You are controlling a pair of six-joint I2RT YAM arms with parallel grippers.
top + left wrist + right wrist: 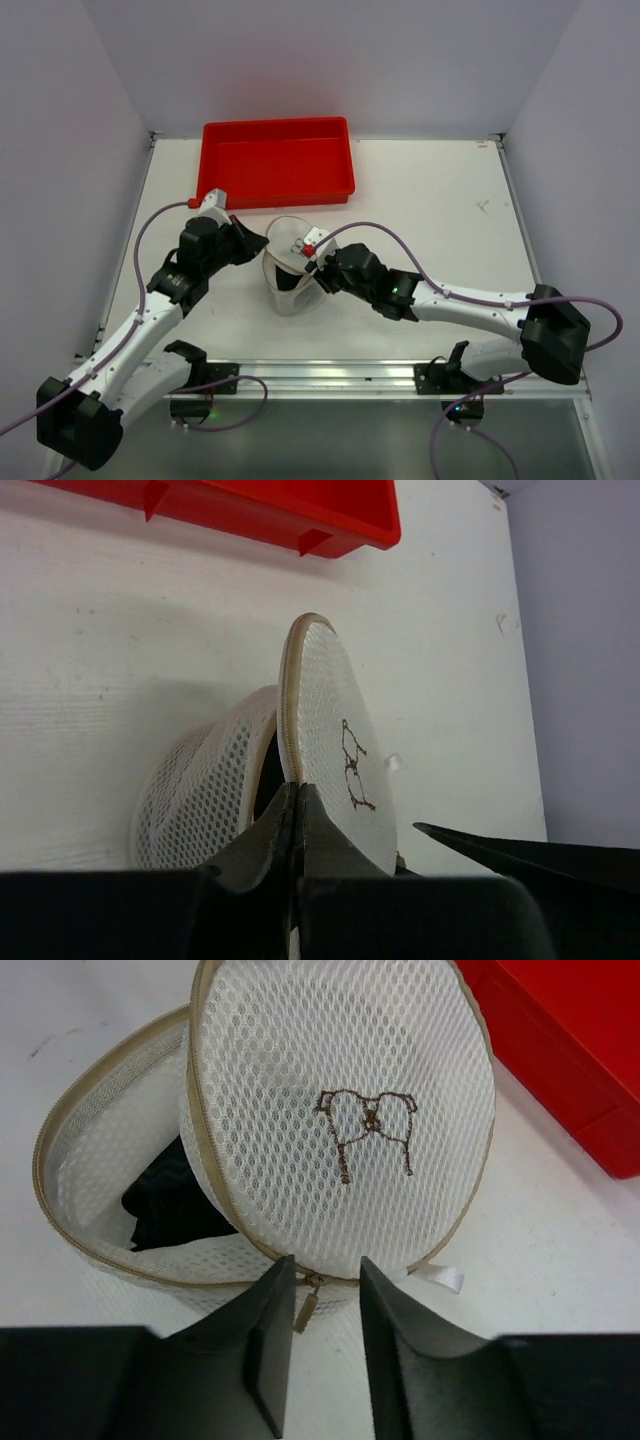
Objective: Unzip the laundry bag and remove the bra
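1. My left arm (150,300) reaches in from the left of the laundry bag (290,285). The left jaws are pinched tight on the rim of its raised lid (335,730).
2. My right arm (450,298) comes in from the bag's right. The right jaws stand narrowly apart, with the zipper pull (305,1305) hanging between them.
3. The bag sits unzipped on the surface (430,200), the black bra (165,1205) inside its bowl.
4. A red tray (278,160) lies just beyond the bag.

The laundry bag (290,275) sits mid-table (430,220), just in front of the tray (280,165). The bra (165,1205) lies inside the bag's bowl. The left gripper (250,240) flanks the bag's left side, the right gripper (318,268) its right.
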